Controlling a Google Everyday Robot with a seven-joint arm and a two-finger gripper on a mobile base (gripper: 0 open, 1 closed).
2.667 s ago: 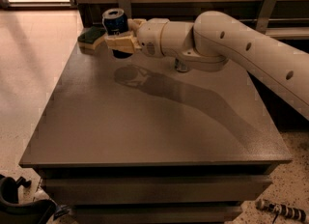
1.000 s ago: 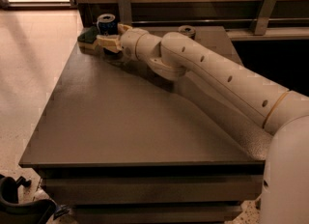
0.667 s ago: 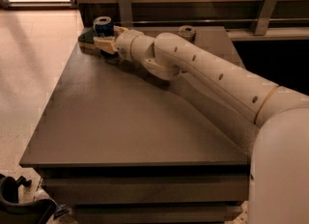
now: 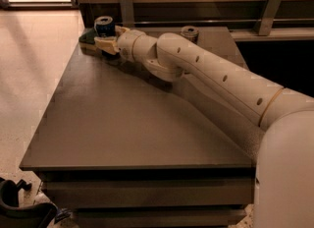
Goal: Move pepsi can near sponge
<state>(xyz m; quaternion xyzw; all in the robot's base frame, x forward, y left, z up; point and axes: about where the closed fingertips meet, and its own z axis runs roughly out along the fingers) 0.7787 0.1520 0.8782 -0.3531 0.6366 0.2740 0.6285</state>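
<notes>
The pepsi can, dark blue with a silver top, stands upright at the far left corner of the table. My gripper reaches across the table to it and is opening at the can's lower body. The sponge, dark green on top, lies right beside the can on its left, at the table's left edge. The gripper partly hides the sponge's right end and the can's lower half.
A second can stands at the back of the dark table, right of my arm. A wooden wall with metal brackets runs behind the table. Tiled floor lies to the left.
My gripper has carried the pepsi can further left and a little down, to beside the sponge, with the arm stretched further across the table. In the last 0.7 s it barely moved.
</notes>
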